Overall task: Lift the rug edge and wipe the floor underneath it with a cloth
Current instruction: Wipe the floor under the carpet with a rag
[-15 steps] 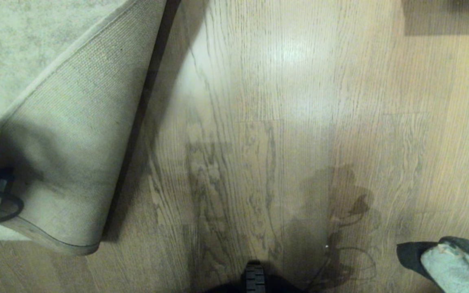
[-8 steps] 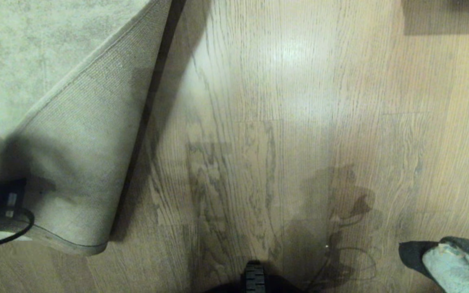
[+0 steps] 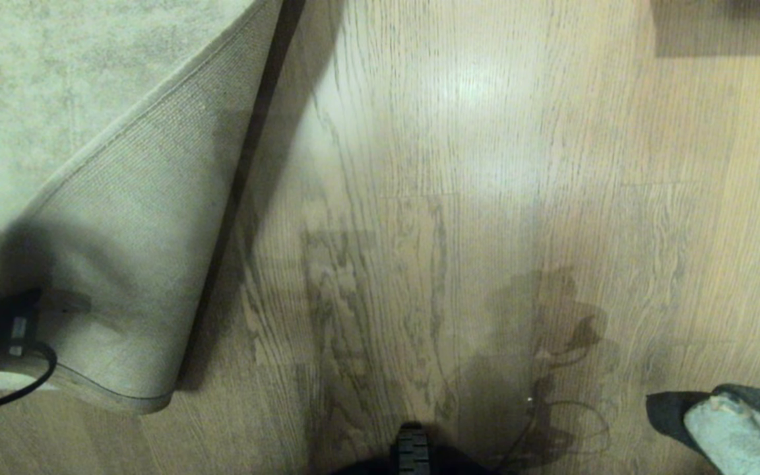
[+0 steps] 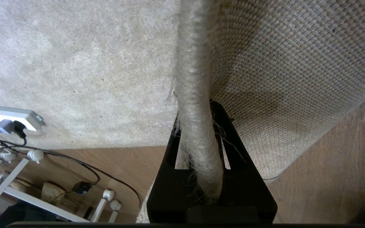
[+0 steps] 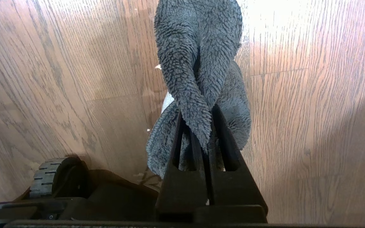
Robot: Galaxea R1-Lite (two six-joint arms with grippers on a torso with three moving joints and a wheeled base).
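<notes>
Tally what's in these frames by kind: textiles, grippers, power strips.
Textiles: 2, the rug edge and the cloth
Grippers: 2, left gripper and right gripper
Power strips: 1, white power strip
Total: 5

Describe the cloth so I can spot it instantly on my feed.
Start at the bare wood floor, then go to its lower right corner. The cloth hangs there, pinched in the right claw, dark grey on one side and pale terry on the other.

Rug edge (image 3: pixel 123 264) folded back, backing up
</notes>
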